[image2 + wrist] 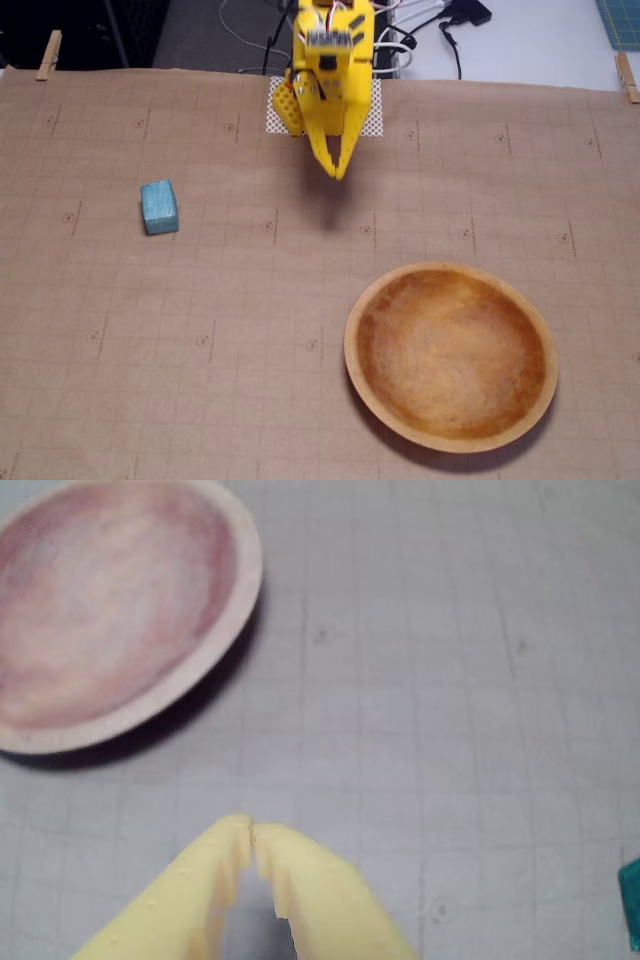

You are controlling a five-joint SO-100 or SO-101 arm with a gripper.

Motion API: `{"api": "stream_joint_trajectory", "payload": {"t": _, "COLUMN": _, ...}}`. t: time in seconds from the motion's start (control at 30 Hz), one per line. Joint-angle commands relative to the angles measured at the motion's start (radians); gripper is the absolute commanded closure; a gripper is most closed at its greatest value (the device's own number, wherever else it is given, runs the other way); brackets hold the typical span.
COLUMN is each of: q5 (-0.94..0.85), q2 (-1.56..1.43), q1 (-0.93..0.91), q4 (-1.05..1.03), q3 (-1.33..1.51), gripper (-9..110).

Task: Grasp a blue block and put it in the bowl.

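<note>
**Q:** On the worktop, where does the blue block sit?

**A:** Toward the left side of the fixed view, the blue block lies flat on the brown gridded paper that covers the worktop. It is a small teal rectangular piece with nothing touching it. In the wrist view only a sliver of it shows at the lower right edge, blurred.

**Q:** And the bowl?

**A:** The bowl is a wide, shallow wooden round, orange-brown with a paler rim, at the lower right of the fixed view, well apart from the block. Its inside is empty. In the wrist view it fills the upper left corner, soft and out of focus.

**Q:** Where is the arm, and what are its fingers doing?

**A:** The yellow arm stands at the top centre of the fixed view, over a small white mesh pad. Its gripper points down toward the paper, between block and bowl but nearer the top edge, touching neither. The two fingers meet at their tips in the wrist view, pressed together with nothing between them.

**Q:** Anything else around the edges?

**A:** Wooden clothespegs clip the paper at the top corners, and dark cables trail behind the arm.
</note>
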State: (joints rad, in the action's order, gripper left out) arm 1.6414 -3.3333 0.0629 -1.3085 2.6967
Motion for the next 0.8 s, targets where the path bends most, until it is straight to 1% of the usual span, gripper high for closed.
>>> {"api": "stream_joint_trajectory", "payload": {"t": 0.0, "q5": 0.005, "q2": 0.021, "q1": -0.008, "q4": 0.008, "q3": -0.127, "gripper": 104}}
{"api": "stream_joint_trajectory", "payload": {"t": 0.1, "q5": 0.005, "q2": 0.087, "q1": -0.026, "q4": 0.009, "q3": -0.186, "gripper": 104}}
{"api": "stream_joint_trajectory", "payload": {"t": 0.4, "q5": -0.006, "q2": 0.417, "q1": -0.258, "q4": 0.011, "q3": -0.396, "gripper": 104}}
{"api": "stream_joint_trajectory", "payload": {"t": 0.57, "q5": -0.006, "q2": 0.535, "q1": -0.391, "q4": 0.011, "q3": -0.436, "gripper": 104}}
{"api": "stream_joint_trajectory", "payload": {"t": 0.77, "q5": -0.008, "q2": 0.597, "q1": -0.526, "q4": 0.011, "q3": -0.445, "gripper": 104}}
